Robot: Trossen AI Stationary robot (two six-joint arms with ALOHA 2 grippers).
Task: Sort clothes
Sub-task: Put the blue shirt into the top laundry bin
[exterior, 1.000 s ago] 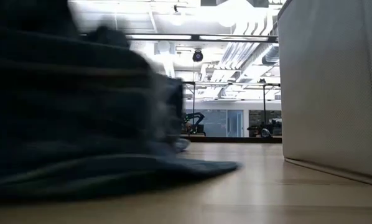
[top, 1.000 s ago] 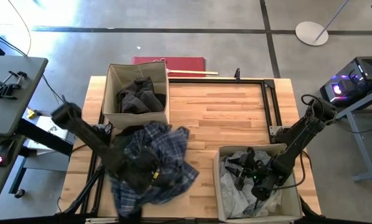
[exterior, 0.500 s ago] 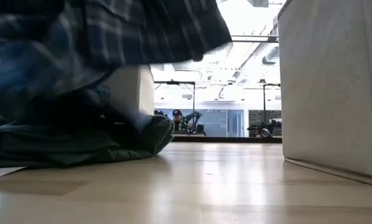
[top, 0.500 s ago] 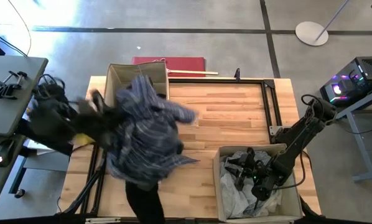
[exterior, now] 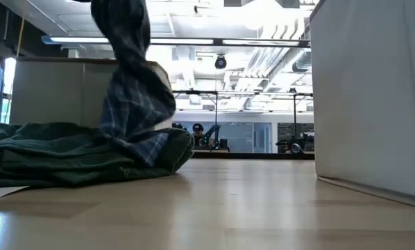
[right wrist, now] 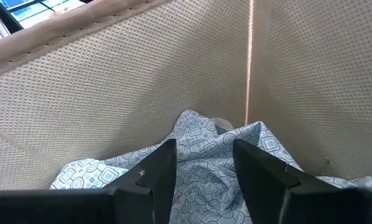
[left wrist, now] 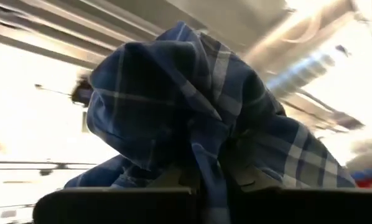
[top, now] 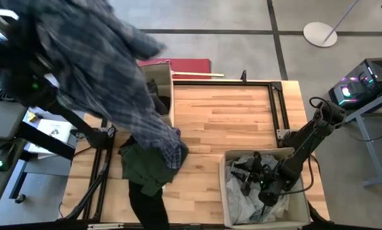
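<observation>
Left tool (left wrist: 204, 186) pinching plaid shirt (top: 108, 70), now lifted high; green garment (top: 146, 167) uncovered on counter (top: 236, 115). Right tool (right wrist: 201, 165) open in near-right box (top: 224, 185).

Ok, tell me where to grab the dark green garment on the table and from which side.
Take the dark green garment at its bunched edge facing the right box, coming straight down from above. It lies crumpled flat on the table, and the plaid shirt hanging from the left end effector drapes over its far side, so the bare wood side is likely freest.
</observation>
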